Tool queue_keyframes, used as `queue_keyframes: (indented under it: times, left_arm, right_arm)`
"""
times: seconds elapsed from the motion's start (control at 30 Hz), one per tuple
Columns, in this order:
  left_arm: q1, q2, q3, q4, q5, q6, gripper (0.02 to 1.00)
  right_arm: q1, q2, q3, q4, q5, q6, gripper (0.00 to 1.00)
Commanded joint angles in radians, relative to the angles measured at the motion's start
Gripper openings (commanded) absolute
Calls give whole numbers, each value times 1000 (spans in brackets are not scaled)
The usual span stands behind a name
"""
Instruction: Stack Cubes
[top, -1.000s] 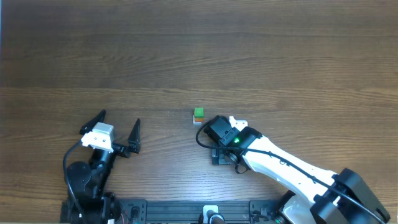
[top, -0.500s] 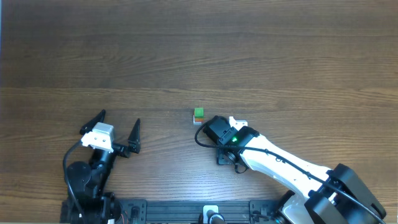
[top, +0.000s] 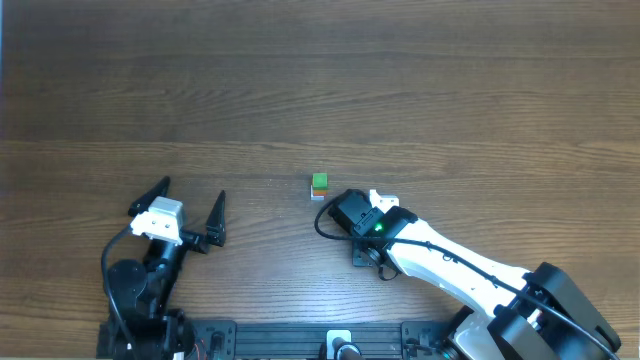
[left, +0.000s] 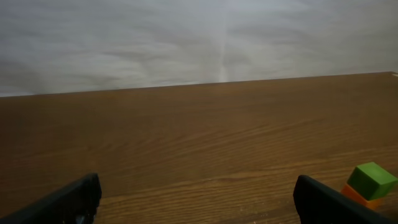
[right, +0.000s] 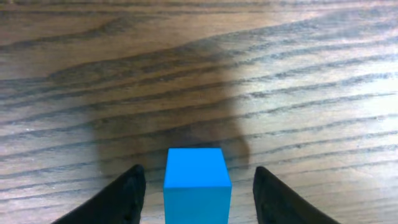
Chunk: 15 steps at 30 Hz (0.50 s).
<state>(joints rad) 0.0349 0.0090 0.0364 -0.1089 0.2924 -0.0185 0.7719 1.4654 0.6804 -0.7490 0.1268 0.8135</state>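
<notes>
Stack (top: 319, 185), green on top, awaits next cube; right claw (right: 198, 177) spread astride blue cube (right: 197, 186) on desk (right: 311, 74), ready to pinch; left claw (top: 192, 190) spread, parked well apart

Green cube (top: 319, 181) seemingly stacked (near centre)

Wood-grain table (top: 320, 80); pale wall (left: 186, 37) behind far edge
</notes>
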Motion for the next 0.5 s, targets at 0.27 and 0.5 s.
queue_keyframes:
  times: [0.27,0.5]
  left_arm:
    - [-4,-6,-6,3,10,11,1000]
    - [-4,-6,-6,3,10,11,1000]
  right_arm:
    - [-6,8,-10,9,1,1,308]
    - [-6,8,-10,32,-3,2,255]
